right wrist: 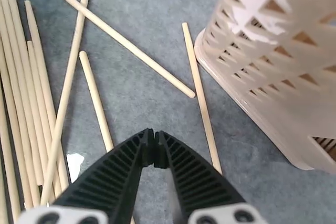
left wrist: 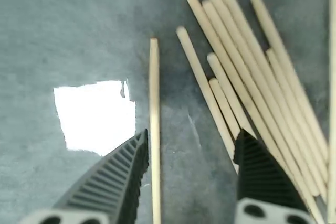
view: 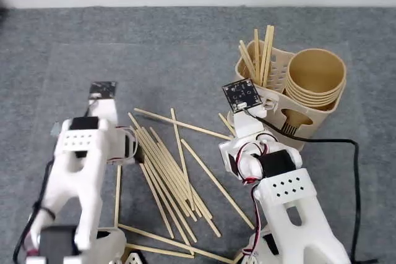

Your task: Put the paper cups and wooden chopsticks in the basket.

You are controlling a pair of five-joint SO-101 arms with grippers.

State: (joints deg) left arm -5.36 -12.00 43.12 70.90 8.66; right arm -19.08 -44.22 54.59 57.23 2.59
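The beige slatted basket (view: 269, 100) stands at the back right with a stack of paper cups (view: 315, 75) and several upright wooden chopsticks (view: 261, 54) inside it. Many loose chopsticks (view: 170, 171) lie fanned over the grey mat between the two arms. My left gripper (left wrist: 191, 153) is open low over the mat. One chopstick (left wrist: 154, 129) lies just inside its left finger (left wrist: 123, 182), and a bundle of chopsticks (left wrist: 252, 77) runs by the other finger. My right gripper (right wrist: 154, 142) is shut on nothing, close to the basket wall (right wrist: 273, 66), with a single chopstick (right wrist: 202, 98) lying beside the basket's foot.
The left arm (view: 90, 146) stands at the mat's left, the right arm (view: 272, 171) in front of the basket, with a black cable (view: 346, 153) trailing to its right. A bright white patch (left wrist: 94, 114) shows on the mat. Bare mat lies at the back left.
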